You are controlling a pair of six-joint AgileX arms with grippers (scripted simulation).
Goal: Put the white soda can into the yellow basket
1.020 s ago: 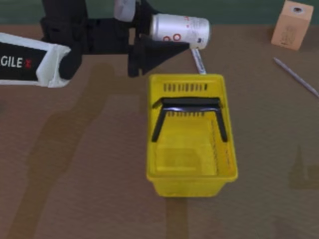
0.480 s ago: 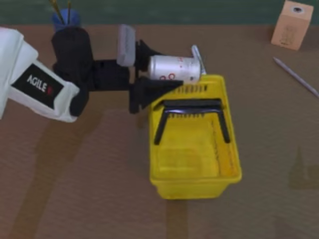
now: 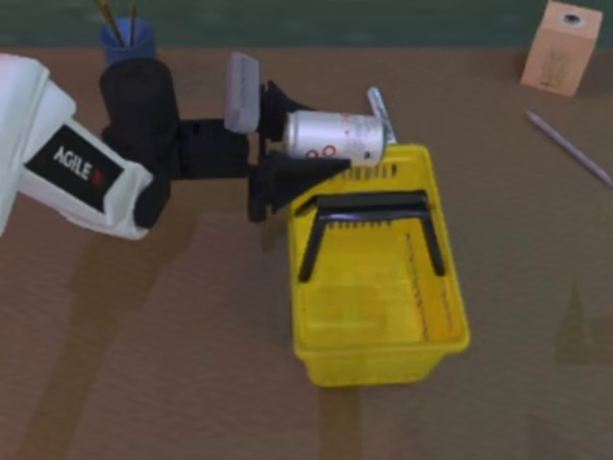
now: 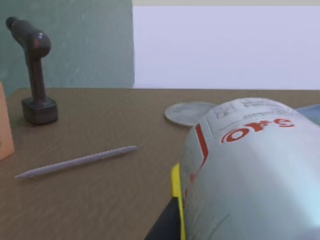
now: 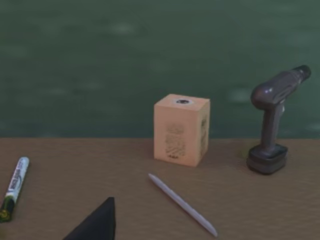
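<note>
The white soda can [image 3: 335,136] lies on its side in my left gripper [image 3: 324,136], which is shut on it. It hangs over the far rim of the yellow basket [image 3: 383,356], whose black handle [image 3: 369,206] is folded across the opening. In the left wrist view the can [image 4: 250,170] fills the near side, with a strip of the basket's yellow rim [image 4: 175,195] beside it. My right arm is outside the top view. Only a dark part of its gripper [image 5: 97,222] shows in the right wrist view, low over the table.
A blue cup with pencils [image 3: 127,36] stands at the back left. A marker [image 3: 380,113] lies just behind the basket. At the back right are an orange box [image 3: 562,46], a grey pen [image 3: 567,146] and a dark drill [image 5: 274,125].
My left arm has brought the can forward from behind the basket to above its far rim. The basket has shifted and turned slightly.
</note>
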